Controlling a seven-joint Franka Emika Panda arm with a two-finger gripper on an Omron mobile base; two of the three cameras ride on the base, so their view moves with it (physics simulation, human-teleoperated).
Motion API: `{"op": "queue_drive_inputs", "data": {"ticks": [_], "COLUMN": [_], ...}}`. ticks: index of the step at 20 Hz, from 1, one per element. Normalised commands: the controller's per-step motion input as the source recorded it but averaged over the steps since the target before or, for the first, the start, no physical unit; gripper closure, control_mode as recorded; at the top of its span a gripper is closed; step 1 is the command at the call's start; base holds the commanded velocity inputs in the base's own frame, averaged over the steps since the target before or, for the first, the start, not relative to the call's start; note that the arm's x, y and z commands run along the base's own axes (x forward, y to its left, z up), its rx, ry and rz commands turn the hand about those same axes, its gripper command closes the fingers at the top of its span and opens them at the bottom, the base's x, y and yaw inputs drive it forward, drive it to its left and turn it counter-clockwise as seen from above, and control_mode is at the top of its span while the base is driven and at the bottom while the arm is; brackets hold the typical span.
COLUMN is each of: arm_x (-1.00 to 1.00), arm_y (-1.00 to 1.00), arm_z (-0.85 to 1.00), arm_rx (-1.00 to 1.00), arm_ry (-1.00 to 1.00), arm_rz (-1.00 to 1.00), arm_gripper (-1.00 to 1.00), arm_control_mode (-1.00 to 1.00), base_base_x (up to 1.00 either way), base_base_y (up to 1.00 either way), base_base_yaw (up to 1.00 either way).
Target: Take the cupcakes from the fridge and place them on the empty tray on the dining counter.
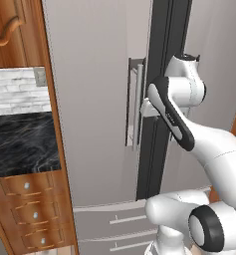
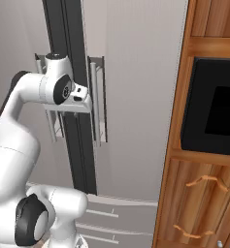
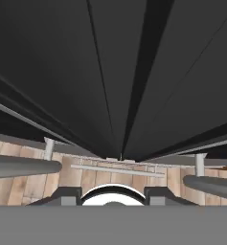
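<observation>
You are facing a tall pale-grey two-door fridge (image 1: 97, 99) with dark trim running down the seam where its doors meet, and both doors are shut. The white arm reaches forward and ends at that seam, where the end effector (image 2: 85, 102) sits against the dark strip between the two long vertical bar handles. The left door's handle (image 1: 137, 102) stands just to one side of the end effector and the right door's handle (image 2: 98, 99) just to the other. From the hand camera you look along the dark seam, with a grey handle bar (image 3: 24, 166) lying across each lower side of the view. The finger tips show spread apart at the bottom of that view, so the end effector is open, and it touches neither handle. Below the end effector are the fridge's two lower drawers (image 1: 109, 219). Far to its left sits a black white-veined marble table (image 1: 20, 144) over brown wooden drawers, and far to its right stands a wooden cabinet with a black oven window (image 2: 216, 104).
</observation>
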Motion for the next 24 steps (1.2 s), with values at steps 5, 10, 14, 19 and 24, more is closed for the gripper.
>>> {"op": "queue_drive_inputs", "data": {"ticks": [5,10,14,19,24], "arm_x": [-0.38,-0.69,-0.73,-0.5,-0.08], "arm_y": [0.0,0.0,-0.01,-0.04,0.0], "arm_z": [0.0,-0.01,-0.26,-0.32,-0.16], "arm_rx": [0.0,-0.01,0.0,0.0,0.0], "arm_ry": [-0.1,-0.24,-0.25,-0.16,-0.07], "arm_rz": [0.0,0.0,0.0,0.0,-0.08], "arm_gripper": [-1.0,-1.0,-1.0,-1.0,-1.0], "arm_control_mode": [-1.0,-1.0,-1.0,-1.0,-1.0], "base_base_x": [0.0,0.0,0.0,0.0,0.0], "base_base_y": [0.0,0.0,0.0,0.0,0.0], "base_base_yaw": [0.0,0.0,0.0,0.0,0.0]}}
